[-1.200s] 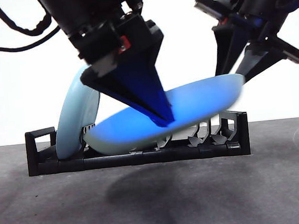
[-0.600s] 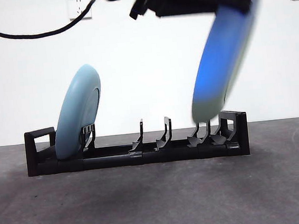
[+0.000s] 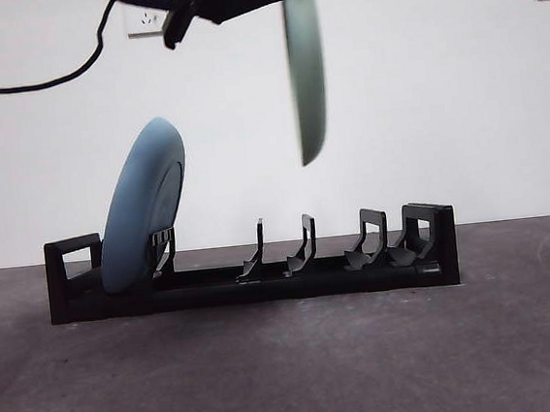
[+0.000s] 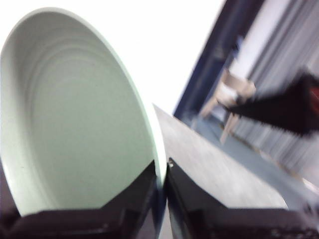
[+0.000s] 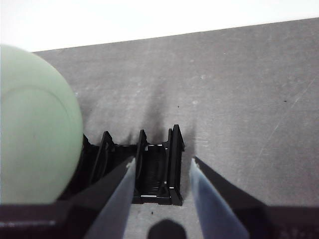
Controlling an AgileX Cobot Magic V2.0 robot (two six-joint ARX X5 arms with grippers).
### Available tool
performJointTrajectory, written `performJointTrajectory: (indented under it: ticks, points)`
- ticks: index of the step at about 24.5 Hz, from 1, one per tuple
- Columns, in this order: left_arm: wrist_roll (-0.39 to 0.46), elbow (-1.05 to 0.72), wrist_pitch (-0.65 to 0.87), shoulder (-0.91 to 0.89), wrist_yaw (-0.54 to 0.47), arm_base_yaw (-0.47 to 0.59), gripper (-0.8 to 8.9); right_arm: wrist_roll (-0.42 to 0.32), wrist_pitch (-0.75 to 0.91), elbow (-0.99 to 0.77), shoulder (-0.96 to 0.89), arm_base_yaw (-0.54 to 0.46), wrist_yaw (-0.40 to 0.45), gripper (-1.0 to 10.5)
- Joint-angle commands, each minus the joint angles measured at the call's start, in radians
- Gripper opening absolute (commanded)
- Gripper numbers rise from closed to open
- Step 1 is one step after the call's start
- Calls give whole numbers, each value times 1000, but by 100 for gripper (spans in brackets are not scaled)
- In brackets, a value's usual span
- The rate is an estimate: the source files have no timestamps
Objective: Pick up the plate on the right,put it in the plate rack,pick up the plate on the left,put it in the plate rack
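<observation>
White wall is seen behind a dark grey surface (image 3: 290,360), with sockets high on the wall. The rack (image 3: 253,276) sits on the surface. One blue plate (image 3: 143,204) is already leaned in the slot at one end of the rack.

A second plate (image 3: 307,76), pale green, is held up in the air over the middle of the rack, well above the prongs. It is turned on its edge. The left end effector (image 4: 162,181) is closed tight on its rim. So the last step seems to be in hand: this plate has yet to be put in the rack.

For the next move, the plate would need to be brought straight down, kept upright, and lined up with a free gap between two prongs. Only then should the grip be let go.

The right end effector (image 5: 162,181) is held open and empty, above the far end of the rack, away from the blue plate. It waits there. The prongs could be hit if the plate is lowered off line. Nothing else is seen in the way.
</observation>
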Motion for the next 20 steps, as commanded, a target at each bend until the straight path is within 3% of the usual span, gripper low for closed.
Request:
performJointTrajectory:
  ticks: [1, 12, 20]
  points:
    - [-45, -4, 63, 34, 4, 42, -10, -5, 3, -3, 4, -3, 3, 187]
    - [-72, -4, 113, 150, 56, 129, -10, -6, 2, -3, 11, -3, 3, 187]
    - [-14, -4, 97, 200, 51, 130, -10, -6, 2, -3, 19, -3, 2, 187]
